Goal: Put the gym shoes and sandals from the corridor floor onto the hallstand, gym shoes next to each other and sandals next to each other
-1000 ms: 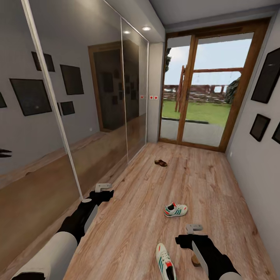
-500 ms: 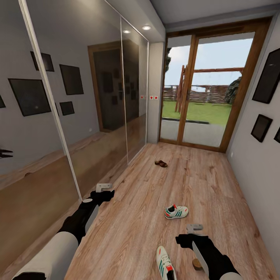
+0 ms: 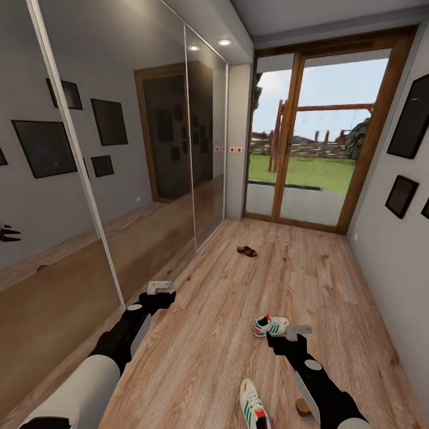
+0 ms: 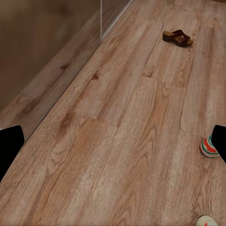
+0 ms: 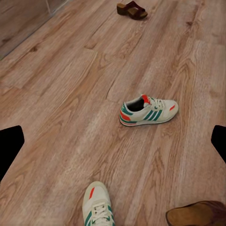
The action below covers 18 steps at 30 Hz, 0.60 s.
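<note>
My right gripper (image 3: 298, 329) hangs out in front of me, low over the wooden floor (image 3: 298, 280); its two fingers sit far out at the two edges of my right wrist picture, so it is spread wide with nothing in it; just beside it, on its left in the head view, lies one gym shoe (image 3: 269, 325), on its sole, cream with green stripes and a red heel patch, and I cannot tell if my gripper touches it; in my right wrist view that shoe (image 5: 148, 111) lies apart from my fingers, out in the middle of the planks; the other gym shoe (image 3: 252, 404) is nearer to me, standing on its sole, between my two arms; I see it in the right wrist view as well (image 5: 99, 208); beside my right arm, close to my body, a sandal (image 3: 304, 406) peeks out, brown with a tan inside, partly hidden by the arm; its toe shows in the right wrist view (image 5: 195, 214); my left gripper (image 3: 159, 288) is out on the other side, near the big mirror doors (image 3: 119, 179), also spread wide and holding nothing; the second sandal (image 3: 246, 251) lies far up the corridor, well apart from the other shoes, toward the glass door (image 3: 310, 131); my left wrist view shows it too (image 4: 177, 37); all four shoes are on the floor.
</note>
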Available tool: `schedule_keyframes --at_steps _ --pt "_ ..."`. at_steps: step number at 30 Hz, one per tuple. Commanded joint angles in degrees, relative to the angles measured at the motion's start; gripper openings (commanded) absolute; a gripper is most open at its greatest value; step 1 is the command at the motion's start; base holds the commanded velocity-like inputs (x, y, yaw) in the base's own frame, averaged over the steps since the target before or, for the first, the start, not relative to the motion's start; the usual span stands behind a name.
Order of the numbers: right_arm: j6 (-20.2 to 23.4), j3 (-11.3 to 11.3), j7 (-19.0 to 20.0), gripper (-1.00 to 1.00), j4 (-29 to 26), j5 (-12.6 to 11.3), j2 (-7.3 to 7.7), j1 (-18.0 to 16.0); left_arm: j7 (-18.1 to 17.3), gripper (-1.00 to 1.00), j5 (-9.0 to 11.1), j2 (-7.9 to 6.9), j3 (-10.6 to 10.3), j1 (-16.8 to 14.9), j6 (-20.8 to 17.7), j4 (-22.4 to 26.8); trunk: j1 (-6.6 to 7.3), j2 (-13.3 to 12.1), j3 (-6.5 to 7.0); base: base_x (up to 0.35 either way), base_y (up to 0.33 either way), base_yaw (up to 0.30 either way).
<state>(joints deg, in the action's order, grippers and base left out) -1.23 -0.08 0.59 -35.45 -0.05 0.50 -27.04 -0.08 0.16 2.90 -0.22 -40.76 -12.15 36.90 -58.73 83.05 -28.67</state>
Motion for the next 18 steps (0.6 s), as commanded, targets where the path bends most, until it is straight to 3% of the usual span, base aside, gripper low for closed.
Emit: schedule_keyframes --at_steps 1,6,18 --pt "-0.47 -0.01 0.09 1.00 0.03 0.02 0.02 -0.03 -0.01 1.00 0.00 0.00 -0.04 -0.02 -0.33 0.10 0.00 0.03 -0.06 0.001 0.000 0.000" --pt "-0.64 -0.01 0.11 1.00 0.02 0.04 -0.01 -0.03 0.00 1.00 0.01 0.00 -0.04 -0.02 -0.33 0.10 0.00 0.03 -0.09 0.000 0.000 0.000" --pt "-0.69 -0.07 0.11 1.00 0.03 -0.16 0.03 -0.03 -0.06 1.00 0.01 -0.01 -0.04 -0.02 -0.33 0.10 -2.63 4.84 -3.20 0.000 0.000 0.000"
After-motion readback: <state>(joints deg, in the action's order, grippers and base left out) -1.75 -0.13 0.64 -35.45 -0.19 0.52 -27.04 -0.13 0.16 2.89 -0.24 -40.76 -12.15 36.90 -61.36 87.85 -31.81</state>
